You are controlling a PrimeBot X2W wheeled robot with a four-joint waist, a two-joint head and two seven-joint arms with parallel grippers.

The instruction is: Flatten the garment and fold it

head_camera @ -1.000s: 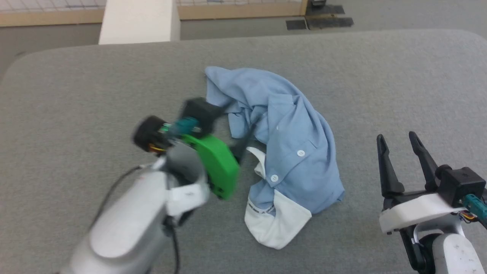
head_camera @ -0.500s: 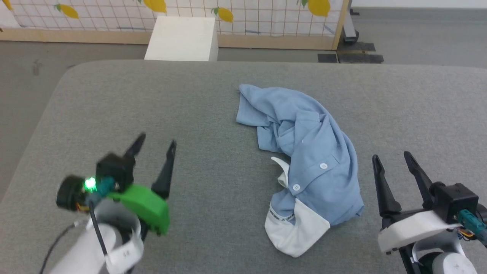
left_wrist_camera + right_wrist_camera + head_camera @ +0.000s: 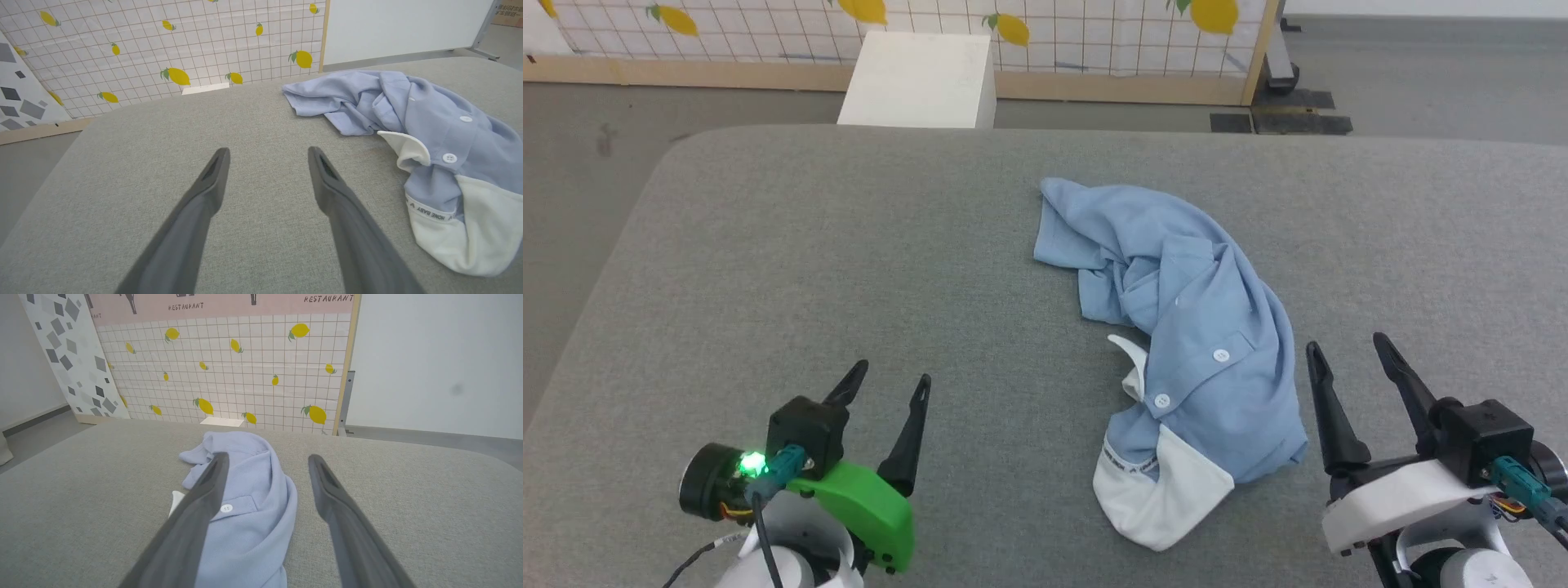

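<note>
Flattening looks not yet begun: the garment lies bunched right of the table's middle, left claw and right claw both spread and empty, so next, I'd guess, each must pinch an edge and pull outward.

A grey fabric-covered surface with rounded corners stands on a grey floor, and beyond it are a white block, a wood-framed panel printed with a tile grid and yellow lemons, a shard-patterned panel and a plain white wall.
</note>
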